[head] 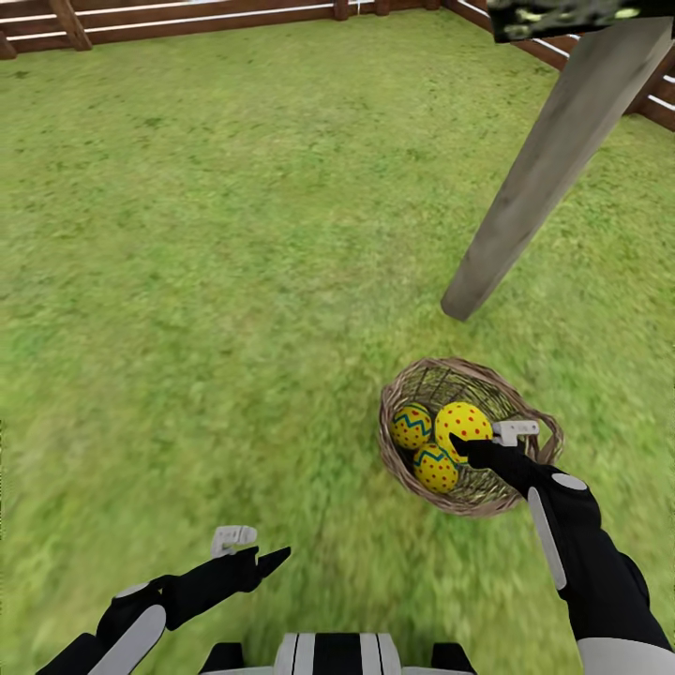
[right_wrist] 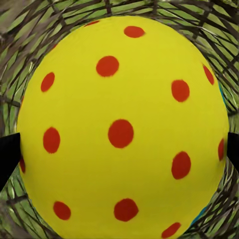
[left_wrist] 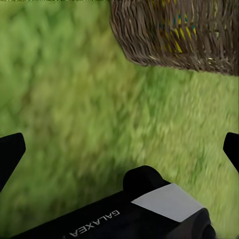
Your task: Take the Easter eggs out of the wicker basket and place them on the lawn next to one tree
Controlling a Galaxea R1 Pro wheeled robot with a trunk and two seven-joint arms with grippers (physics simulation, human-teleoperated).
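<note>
Right tool (head: 480, 442) inside basket (head: 540, 427), on the dotted egg (right_wrist: 122, 124).
Fingers apart, one each side of that egg, not closed. Two other eggs (head: 411, 427) beside it in the basket, near the tree trunk (head: 553, 169). Left tool (head: 251, 553) open, low over lawn (head: 187, 281).

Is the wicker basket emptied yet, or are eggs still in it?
Still full: all three Easter eggs lie inside the wicker basket, with the right gripper open around the red-dotted one.
</note>
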